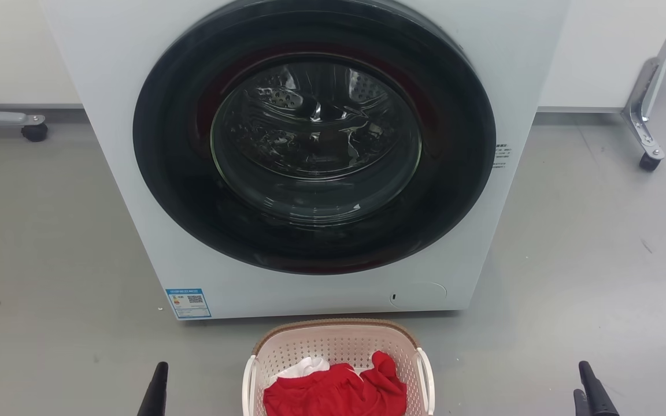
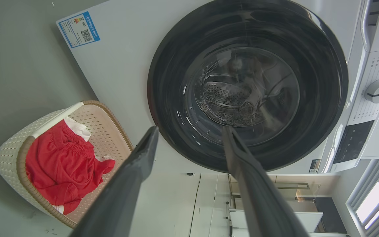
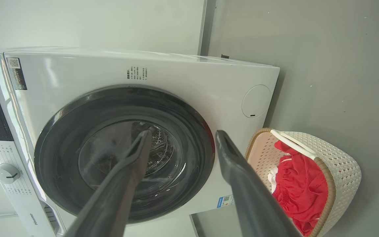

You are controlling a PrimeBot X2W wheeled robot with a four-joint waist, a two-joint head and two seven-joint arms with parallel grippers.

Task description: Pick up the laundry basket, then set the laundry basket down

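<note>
A cream-pink laundry basket [image 1: 337, 345] with a brown rim sits on the grey floor [image 1: 50, 260], just in front of a white washer [image 1: 310, 294]. Red cloth [image 1: 333, 396] lies inside it. The basket is between the left pincer [image 2: 190, 130] and the right pincer [image 3: 183, 132], apart from both. Each pincer's fingers are spread and hold nothing.
</note>
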